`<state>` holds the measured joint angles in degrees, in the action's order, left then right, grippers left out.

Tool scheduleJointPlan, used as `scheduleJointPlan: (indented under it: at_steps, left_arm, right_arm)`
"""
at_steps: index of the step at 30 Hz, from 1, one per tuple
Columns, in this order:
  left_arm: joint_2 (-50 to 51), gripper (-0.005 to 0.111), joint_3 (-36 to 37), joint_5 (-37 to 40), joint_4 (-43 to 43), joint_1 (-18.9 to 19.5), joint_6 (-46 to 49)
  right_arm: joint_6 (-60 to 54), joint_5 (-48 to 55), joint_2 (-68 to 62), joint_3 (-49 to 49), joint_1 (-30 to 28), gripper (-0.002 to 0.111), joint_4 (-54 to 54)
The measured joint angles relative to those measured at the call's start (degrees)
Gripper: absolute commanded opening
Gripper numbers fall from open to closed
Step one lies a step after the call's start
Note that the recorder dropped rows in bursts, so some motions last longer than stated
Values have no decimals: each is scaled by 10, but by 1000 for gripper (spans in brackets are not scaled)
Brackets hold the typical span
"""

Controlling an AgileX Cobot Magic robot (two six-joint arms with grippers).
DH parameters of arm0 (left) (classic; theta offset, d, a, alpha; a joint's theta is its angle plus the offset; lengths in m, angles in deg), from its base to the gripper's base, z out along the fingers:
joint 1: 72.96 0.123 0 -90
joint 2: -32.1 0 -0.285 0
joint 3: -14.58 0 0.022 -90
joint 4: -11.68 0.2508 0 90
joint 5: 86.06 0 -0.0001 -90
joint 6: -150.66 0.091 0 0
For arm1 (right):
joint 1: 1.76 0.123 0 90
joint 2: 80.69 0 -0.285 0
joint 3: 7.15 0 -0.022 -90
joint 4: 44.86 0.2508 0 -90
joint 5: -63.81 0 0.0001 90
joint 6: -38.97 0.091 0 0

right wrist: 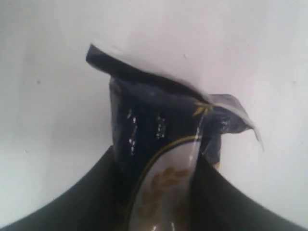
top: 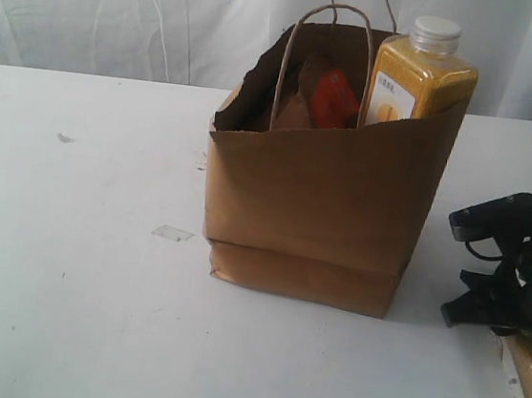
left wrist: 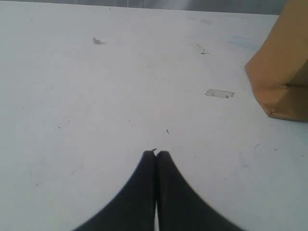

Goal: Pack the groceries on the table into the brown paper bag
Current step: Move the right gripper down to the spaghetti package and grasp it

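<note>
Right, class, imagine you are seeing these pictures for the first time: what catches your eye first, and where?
In the exterior view, the tall brown paper bag dominates the middle of the white table, with a yellow white-capped bottle poking above its rim at the right and an orange-red-labelled pouch inside. In the right wrist view, a dark blue spaghetti packet fills the picture, held between the jaws of the right gripper.

The left gripper (left wrist: pixel 155 155) has its two black fingers pressed together (no gap at the tips), while the right gripper (right wrist: pixel 157 159) presses its fingers on both sides of the spaghetti packet (right wrist: pixel 144 120).
</note>
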<state>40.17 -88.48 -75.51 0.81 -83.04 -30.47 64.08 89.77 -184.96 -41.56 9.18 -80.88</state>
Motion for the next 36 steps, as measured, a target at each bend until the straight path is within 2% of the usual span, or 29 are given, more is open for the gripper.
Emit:
scheduleJointPlan:
  at_steps: [1, 2, 4, 6, 13, 18, 24, 26, 27, 32, 34, 36]
  left_arm:
    - [0, 0, 0, 0, 0, 0, 0]
    - [0, 0, 0, 0, 0, 0, 0]
    - [0, 0, 0, 0, 0, 0, 0]
    - [0, 0, 0, 0, 0, 0, 0]
    - [0, 0, 0, 0, 0, 0, 0]
    - [0, 0, 0, 0, 0, 0, 0]
    - [0, 0, 0, 0, 0, 0, 0]
    - [0, 0, 0, 0, 0, 0, 0]
    - [0, 0, 0, 0, 0, 0, 0]
    - [0, 0, 0, 0, 0, 0, 0]
    - [0, 0, 0, 0, 0, 0, 0]
    - [0, 0, 0, 0, 0, 0, 0]
  right_arm:
    - [5, -1, 0, 0, 0, 25, 0]
    - [9, -1, 0, 0, 0, 34, -1]
    - [26, 4, 0, 0, 0, 67, -2]
    - [31, 17, 0, 1, 0, 78, 0]
    - [33, 34, 0, 1, -1, 78, -1]
    - [44, 19, -1, 1, -27, 78, 3]
    - [-43, 3, -19, 8, -33, 77, 106]
    - [-79, 0, -24, 11, -33, 71, 141]
    - [-92, -1, -27, 11, -34, 64, 155]
    - [-122, -10, -30, 14, -34, 13, 193]
    - [-126, -10, -27, 14, -34, 2, 200]
    - [-126, -12, -19, 14, -34, 0, 204]
